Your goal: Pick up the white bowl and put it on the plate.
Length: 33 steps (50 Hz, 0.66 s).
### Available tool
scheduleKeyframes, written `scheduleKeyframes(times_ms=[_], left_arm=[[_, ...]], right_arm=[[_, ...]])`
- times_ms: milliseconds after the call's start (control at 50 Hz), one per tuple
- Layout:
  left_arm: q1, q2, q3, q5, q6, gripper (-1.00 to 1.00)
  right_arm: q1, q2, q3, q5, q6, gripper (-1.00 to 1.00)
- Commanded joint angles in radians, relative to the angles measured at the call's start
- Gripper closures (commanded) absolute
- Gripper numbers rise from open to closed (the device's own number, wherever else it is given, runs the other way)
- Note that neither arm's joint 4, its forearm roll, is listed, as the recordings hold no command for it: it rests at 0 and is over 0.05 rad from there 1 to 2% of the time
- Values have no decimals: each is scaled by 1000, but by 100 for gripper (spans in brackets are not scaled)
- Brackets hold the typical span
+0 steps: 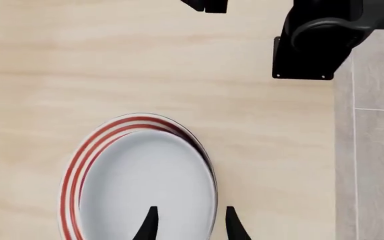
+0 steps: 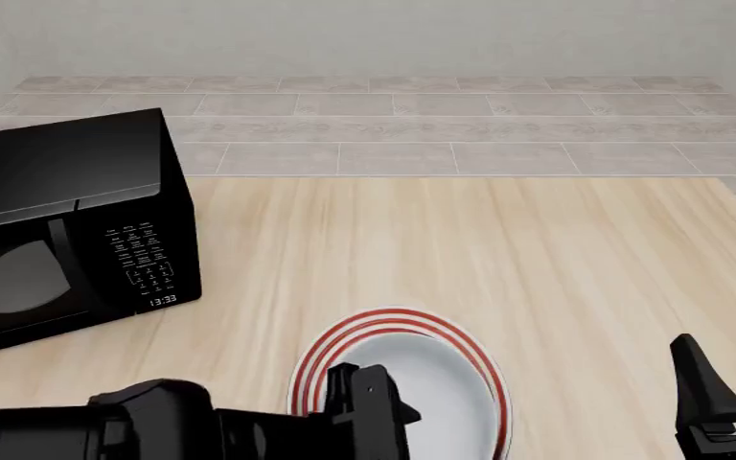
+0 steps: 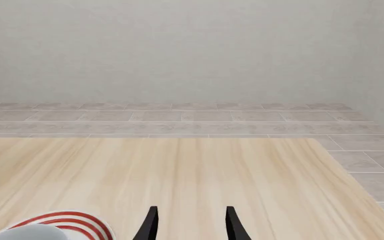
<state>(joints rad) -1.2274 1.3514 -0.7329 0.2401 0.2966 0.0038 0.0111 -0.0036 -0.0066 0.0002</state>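
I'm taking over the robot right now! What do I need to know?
Left end effector: open, holding nothing, one finger on each side of the white bowl's rim.
Right end effector: open, empty, off to the right over bare table, away from the dishes.
Things: the white bowl sits inside the red rings of the plate, near the table's front edge.
Done: the bowl looks to be on the plate already.
Left: probably just lift the left arm straight up and clear without nudging the bowl. I cannot tell whether the fingers touch it.
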Motion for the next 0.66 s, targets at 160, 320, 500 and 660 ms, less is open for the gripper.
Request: scheduleKeyframes(times_ms=[160, 320, 500, 660], left_arm=[[29, -139, 14, 78, -4, -100], [43, -187, 33, 102, 7, -100], [70, -292, 35, 158, 4, -100], [101, -377, 85, 186, 2, -100]], right_arm=[[-4, -2, -1, 3, 0, -100], [-4, -1, -1, 3, 0, -100], [-4, -1, -1, 3, 0, -100], [-4, -1, -1, 3, 0, -100]])
